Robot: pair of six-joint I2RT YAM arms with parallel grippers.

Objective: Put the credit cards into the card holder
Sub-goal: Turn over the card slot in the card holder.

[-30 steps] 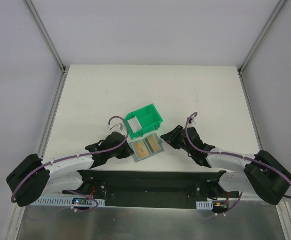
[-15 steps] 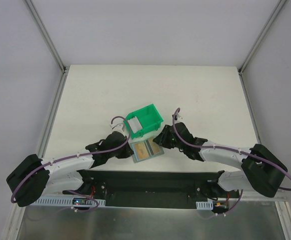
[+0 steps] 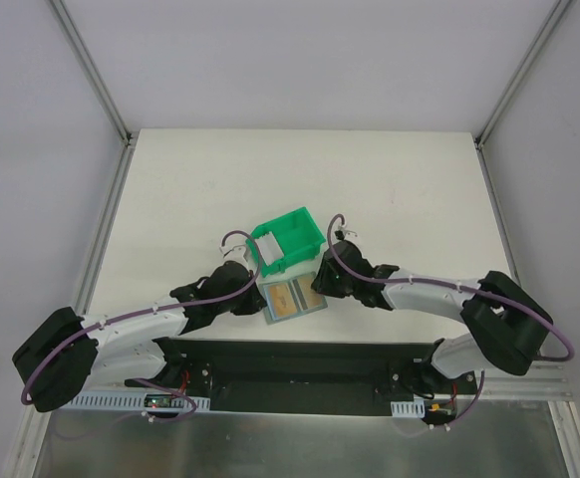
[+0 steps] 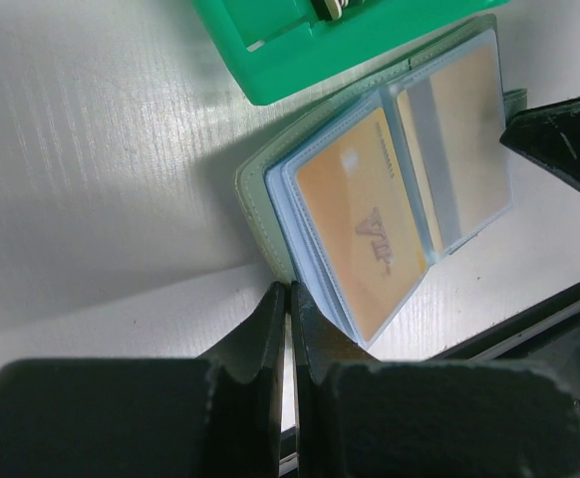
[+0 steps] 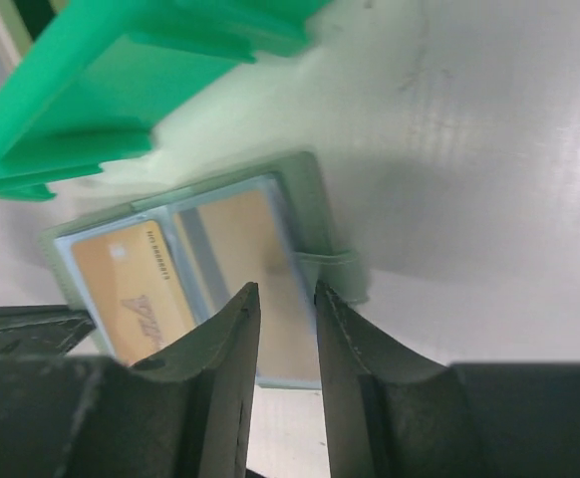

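The holder (image 3: 293, 296) lay between the hands: left hand (image 4: 289, 291) together at its corner, right hand (image 5: 285, 289) slightly apart above its opposite edge.

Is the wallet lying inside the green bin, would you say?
No, the wallet lies open on the table beside the green bin.

The left arm (image 3: 141, 324) and the right arm (image 3: 430, 296) reach low and forward from their bases, angling inward toward each other. The left hand (image 4: 290, 296) has its two fingers pressed flat together. The right hand (image 5: 287, 299) holds its fingers slightly apart, with a narrow slot between the tips.
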